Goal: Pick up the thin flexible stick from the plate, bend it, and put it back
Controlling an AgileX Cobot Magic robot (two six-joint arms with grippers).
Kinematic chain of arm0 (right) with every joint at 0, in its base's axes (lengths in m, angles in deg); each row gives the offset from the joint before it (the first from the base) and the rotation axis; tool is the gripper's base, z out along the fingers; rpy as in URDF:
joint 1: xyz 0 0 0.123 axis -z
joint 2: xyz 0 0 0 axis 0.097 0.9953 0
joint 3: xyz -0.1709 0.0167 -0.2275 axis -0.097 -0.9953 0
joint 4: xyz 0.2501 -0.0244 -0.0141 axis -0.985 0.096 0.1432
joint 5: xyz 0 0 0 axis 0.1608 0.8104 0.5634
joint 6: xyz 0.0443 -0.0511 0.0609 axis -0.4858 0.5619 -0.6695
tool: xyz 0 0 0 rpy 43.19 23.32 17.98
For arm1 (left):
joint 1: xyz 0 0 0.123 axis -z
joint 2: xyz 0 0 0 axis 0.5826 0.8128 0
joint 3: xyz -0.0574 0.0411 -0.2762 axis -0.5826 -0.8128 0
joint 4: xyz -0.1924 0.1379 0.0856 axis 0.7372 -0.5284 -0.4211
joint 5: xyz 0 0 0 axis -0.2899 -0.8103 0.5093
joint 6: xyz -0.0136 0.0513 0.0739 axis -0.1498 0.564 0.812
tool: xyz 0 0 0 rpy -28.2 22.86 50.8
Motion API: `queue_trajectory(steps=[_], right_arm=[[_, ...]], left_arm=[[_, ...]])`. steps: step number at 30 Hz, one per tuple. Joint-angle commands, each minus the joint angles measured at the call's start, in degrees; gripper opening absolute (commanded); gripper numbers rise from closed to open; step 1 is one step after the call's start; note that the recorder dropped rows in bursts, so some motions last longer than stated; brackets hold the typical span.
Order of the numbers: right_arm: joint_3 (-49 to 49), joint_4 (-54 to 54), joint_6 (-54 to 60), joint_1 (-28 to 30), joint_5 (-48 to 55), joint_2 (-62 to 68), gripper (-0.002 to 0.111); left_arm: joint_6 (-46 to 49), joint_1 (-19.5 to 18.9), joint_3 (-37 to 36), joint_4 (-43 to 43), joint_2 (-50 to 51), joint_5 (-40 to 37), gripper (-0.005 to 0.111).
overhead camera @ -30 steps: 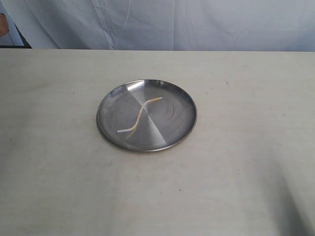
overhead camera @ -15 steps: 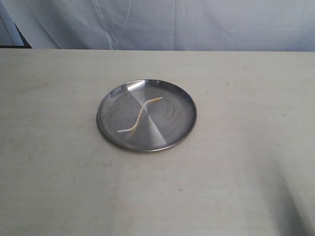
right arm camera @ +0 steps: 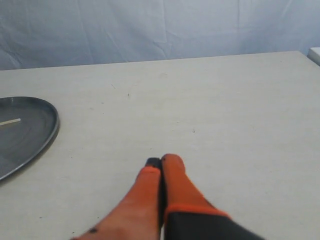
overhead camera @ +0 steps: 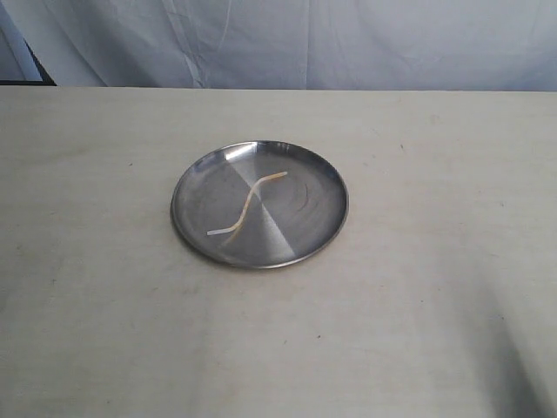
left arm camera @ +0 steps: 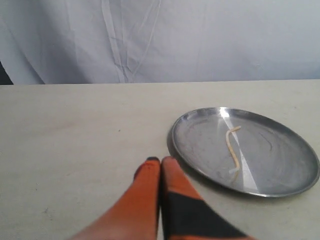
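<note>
A shiny silver plate (overhead camera: 193, 187) sits mid-table, with the thin cream stick (overhead camera: 251, 203) lying on it in an S-shaped curve. The left wrist view shows the same plate (left arm camera: 295, 150) and the stick (left arm camera: 231, 147). My left gripper (left arm camera: 160, 161) is shut with nothing in it, its orange fingers well above the table and away from the plate. My right gripper (right arm camera: 161, 161) is also shut and empty, well off to the side of the plate (right arm camera: 47, 131), where one stick end (right arm camera: 10, 121) shows. Neither gripper appears in the exterior view.
The pale table (overhead camera: 418, 331) spreads wide around the plate. A wrinkled white cloth (overhead camera: 348, 43) hangs along the far edge. A dark gap (overhead camera: 26, 70) shows at the far left corner.
A bit of something at the far left edge of the exterior view a second ago is gone. The plate and stick have not moved.
</note>
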Motion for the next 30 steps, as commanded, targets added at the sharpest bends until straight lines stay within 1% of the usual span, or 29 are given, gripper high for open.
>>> queue_trajectory(steps=[1, 2, 7, 8, 11, 15, 17, 30], right_arm=[[-0.13, -0.2, 0.0, 0.33, -0.42, -0.2, -0.001], [-0.13, -0.2, 0.0, 0.33, -0.42, -0.2, -0.001], [-0.13, -0.2, 0.0, 0.33, -0.42, -0.2, -0.001], [-0.13, -0.2, 0.0, 0.33, -0.42, -0.2, -0.001], [-0.13, -0.2, 0.0, 0.33, -0.42, -0.2, -0.001], [-0.13, -0.2, 0.0, 0.33, -0.42, -0.2, -0.001], [-0.13, -0.2, 0.0, 0.33, -0.42, -0.2, -0.001], [-0.13, -0.2, 0.0, 0.33, -0.42, -0.2, -0.001]], left_arm=[[-1.47, 0.06, -1.17, 0.52, -1.83, 1.37, 0.0], [-1.47, 0.06, -1.17, 0.21, -2.14, 0.0, 0.0], [-1.47, 0.06, -1.17, -0.07, -2.58, -0.26, 0.0], [-1.47, -0.55, -1.17, -0.08, -2.72, -0.68, 0.0], [-1.87, -3.65, -1.17, -0.08, -4.01, -3.79, 0.0], [-1.87, -8.6, -1.17, 0.03, -6.06, -3.76, 0.0], [-1.87, -9.76, -1.17, 0.03, -6.25, -3.76, 0.0], [-1.37, -9.91, -1.17, -1.83, -6.25, -2.82, 0.0]])
